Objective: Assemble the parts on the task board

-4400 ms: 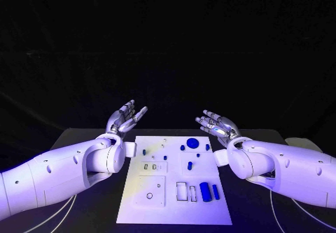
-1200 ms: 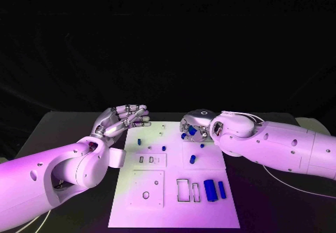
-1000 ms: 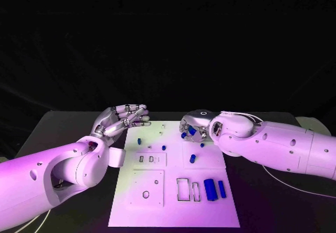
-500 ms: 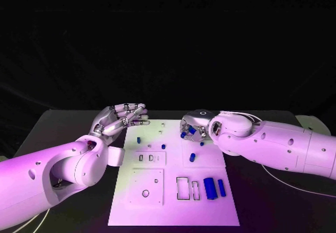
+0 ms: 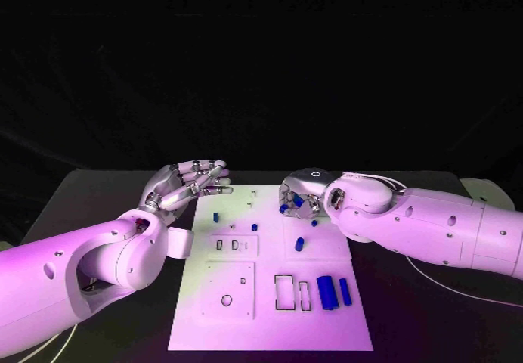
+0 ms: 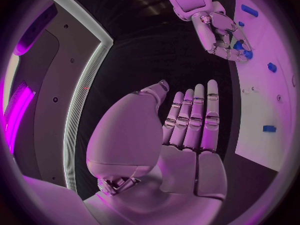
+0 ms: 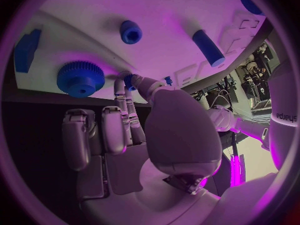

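Silver right hand (image 5: 296, 198) sits low over the far right part of the white task board (image 5: 270, 333), fingers pinching a small blue peg (image 7: 129, 80), blocking access to the blue toothed gear (image 7: 80, 78) just beside it. Silver left hand (image 5: 187, 184) hovers off the board's far left edge, fingers spread, holding nothing. Board's middle and near half lie unobstructed from above; long blue cylinder (image 5: 325, 290) and slimmer blue bar (image 5: 345, 292) near right.

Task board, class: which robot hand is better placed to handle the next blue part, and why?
Likely the right robot hand: it is down over the far end of the task board, fingertips at a small blue part. The left robot hand hovers open beside the board.
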`<state>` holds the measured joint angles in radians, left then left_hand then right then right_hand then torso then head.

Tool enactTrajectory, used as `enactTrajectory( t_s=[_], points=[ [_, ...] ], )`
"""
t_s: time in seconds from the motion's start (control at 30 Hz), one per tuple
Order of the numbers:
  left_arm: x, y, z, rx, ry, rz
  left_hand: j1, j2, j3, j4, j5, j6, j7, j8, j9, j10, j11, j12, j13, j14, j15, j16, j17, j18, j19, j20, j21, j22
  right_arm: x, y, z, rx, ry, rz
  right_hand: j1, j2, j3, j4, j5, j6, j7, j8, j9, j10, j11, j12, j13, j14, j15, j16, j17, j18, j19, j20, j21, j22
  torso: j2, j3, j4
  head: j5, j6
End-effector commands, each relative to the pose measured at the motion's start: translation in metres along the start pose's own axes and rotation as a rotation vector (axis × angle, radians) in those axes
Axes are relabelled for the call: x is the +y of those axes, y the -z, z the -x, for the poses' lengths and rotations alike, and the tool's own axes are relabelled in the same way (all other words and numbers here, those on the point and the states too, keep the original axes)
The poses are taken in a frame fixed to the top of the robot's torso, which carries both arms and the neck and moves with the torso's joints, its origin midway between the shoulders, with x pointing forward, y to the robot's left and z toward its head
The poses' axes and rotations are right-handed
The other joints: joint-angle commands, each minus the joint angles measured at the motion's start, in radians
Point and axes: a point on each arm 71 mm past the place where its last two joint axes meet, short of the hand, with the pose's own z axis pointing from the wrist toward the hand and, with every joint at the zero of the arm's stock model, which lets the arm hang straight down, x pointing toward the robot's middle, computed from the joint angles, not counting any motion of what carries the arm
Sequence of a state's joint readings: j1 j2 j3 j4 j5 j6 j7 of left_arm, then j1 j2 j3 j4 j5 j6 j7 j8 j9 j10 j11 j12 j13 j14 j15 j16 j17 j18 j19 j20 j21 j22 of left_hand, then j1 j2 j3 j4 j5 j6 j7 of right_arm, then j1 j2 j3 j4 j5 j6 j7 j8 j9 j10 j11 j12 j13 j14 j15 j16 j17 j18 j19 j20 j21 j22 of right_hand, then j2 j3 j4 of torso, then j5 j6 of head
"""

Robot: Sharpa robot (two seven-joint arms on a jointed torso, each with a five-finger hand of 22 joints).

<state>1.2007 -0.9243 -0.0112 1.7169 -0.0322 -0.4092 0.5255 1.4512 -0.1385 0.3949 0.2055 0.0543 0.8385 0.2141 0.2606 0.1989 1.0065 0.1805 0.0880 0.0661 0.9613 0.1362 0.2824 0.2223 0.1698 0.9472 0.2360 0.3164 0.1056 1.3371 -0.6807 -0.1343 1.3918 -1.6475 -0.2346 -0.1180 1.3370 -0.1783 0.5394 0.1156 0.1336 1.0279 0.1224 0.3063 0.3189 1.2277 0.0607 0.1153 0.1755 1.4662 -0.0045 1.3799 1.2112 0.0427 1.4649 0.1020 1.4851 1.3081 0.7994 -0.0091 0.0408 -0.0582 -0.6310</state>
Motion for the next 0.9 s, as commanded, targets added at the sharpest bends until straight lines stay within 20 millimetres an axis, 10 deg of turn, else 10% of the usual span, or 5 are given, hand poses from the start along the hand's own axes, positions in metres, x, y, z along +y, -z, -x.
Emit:
enactTrajectory(
  t_s=[0.03, 0.9],
  points=[
    [-0.001, -0.001, -0.002, 0.016, 0.003, -0.010, 0.000, -0.006, 0.005, -0.001, 0.001, 0.004, 0.019, -0.005, -0.002, 0.003, 0.002, -0.003, -0.001, 0.000, 0.001, -0.004, 0.001, 0.014, 0.005, -0.001, 0.006, 0.001, 0.000, 0.003, 0.004, -0.062, -0.002, -0.008, 0.002, 0.015, 0.002, -0.002, 0.007, 0.005, -0.002, 0.008, 0.008, 0.007, 0.000, 0.004, 0.002, 0.038, -0.010, 0.001, -0.001, -0.013, 0.035, -0.008, 0.004, 0.126, 0.000, -0.0010, -0.0004, 0.001, 0.000],
    [0.000, -0.002, -0.001, 0.013, 0.003, -0.002, -0.004, -0.006, 0.006, -0.001, 0.000, 0.002, 0.022, -0.008, -0.003, 0.002, 0.003, -0.007, -0.001, -0.001, 0.002, -0.006, 0.002, 0.013, 0.005, -0.001, 0.006, 0.001, 0.014, -0.031, 0.020, -0.208, -0.076, -0.042, -0.018, 0.011, -0.002, 0.004, 0.046, -0.014, -0.001, 0.025, 0.038, 0.001, 0.001, -0.001, 0.016, 0.039, -0.010, 0.008, 0.001, -0.015, 0.037, -0.010, 0.012, 0.139, 0.005, -0.0011, 0.0045, 0.000, 0.013]
  ],
)
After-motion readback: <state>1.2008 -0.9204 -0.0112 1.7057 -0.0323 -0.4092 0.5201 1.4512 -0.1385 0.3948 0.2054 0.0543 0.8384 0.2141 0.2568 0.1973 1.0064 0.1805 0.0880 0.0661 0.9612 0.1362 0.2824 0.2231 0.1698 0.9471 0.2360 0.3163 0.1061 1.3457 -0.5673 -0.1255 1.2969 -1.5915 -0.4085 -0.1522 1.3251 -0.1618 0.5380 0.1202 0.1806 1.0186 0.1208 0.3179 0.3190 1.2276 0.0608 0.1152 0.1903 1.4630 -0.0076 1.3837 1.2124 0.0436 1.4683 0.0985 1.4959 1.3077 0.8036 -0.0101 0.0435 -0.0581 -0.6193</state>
